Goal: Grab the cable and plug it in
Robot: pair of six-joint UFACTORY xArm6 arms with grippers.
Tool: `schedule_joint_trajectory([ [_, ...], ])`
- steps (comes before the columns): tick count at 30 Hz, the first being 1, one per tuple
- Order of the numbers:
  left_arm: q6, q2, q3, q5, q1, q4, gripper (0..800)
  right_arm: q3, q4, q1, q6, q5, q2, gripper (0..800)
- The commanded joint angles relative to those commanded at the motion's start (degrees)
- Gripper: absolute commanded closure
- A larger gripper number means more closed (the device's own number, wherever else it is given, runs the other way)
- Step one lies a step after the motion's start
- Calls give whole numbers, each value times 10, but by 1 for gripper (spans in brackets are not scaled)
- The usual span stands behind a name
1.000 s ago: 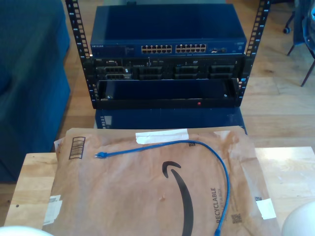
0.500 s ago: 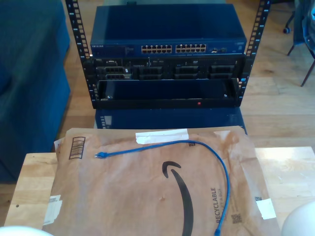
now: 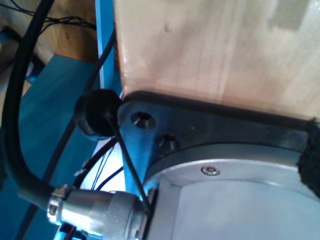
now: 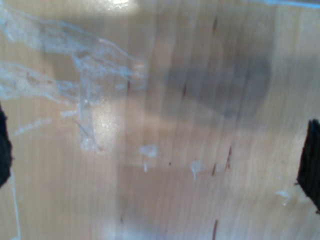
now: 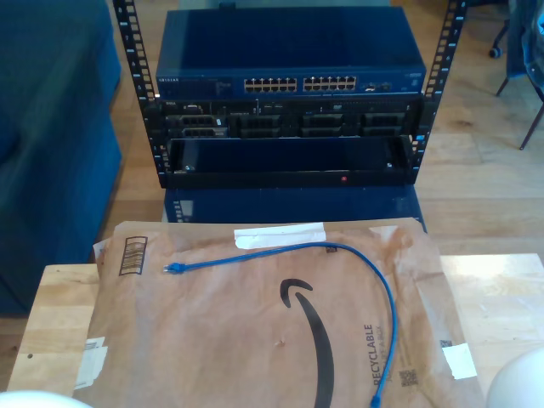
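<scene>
While the cable (image 5: 176,268) lies loose on a brown paper mailer (image 5: 212,340), nothing touches it. It is thin and bright blue, and it runs from one small plug (image 5: 172,269) near the mailer's far edge on the exterior view's left, curves along that edge, then bends down toward the near edge, where its other end (image 5: 375,399) lies. The mailer is creased, with a white strip of tape (image 5: 279,235) and a black printed arrow (image 5: 310,336). It covers most of the pale wooden bench (image 5: 51,314), which is bare at both sides in the exterior view. Beyond the bench's far edge stands a black rack (image 5: 289,127) with a dark blue switch (image 5: 289,59); a row of ports (image 5: 299,84) runs along its front.

The first wrist view looks along light wood, a black plate (image 3: 210,125), a silver round housing (image 3: 235,165) and a thick black cable (image 3: 15,130) with a metal connector (image 3: 95,210). The second wrist view is close over streaky wood with a glossy smear (image 4: 75,85). For my first gripper and my second gripper I cannot tell whether the jaws are spread or pressed together.
</scene>
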Motion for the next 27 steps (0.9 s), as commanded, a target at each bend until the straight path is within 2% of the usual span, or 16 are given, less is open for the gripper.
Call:
schedule_joint_trajectory([
  [6, 0, 0, -1, 0, 0, 0, 0, -5, 0, 1, 3, 4, -2, 3],
  [9, -1, -1, -6, 4, 0, 2, 0, -11, -1, 2, 4, 19, -27, 3],
  [13, 1, -3, -33, 47, -1, 4, 0, -80, -2, 2, 12, 132, -49, 4],
  [15, 2, -3, -54, 78, -2, 3, 0, -121, -1, 2, 40, 188, -49, 4],
  [18, 0, -5, -104, 139, -9, -2, 0, -164, 0, 5, 95, 207, -48, 4],
  [24, -8, 0, -222, 235, -76, -67, 0, -232, 1, 50, 161, 243, -40, 4],
  [27, -33, 0, -264, 273, -114, -97, 0, -265, 2, 91, 234, 249, -30, 4],
])
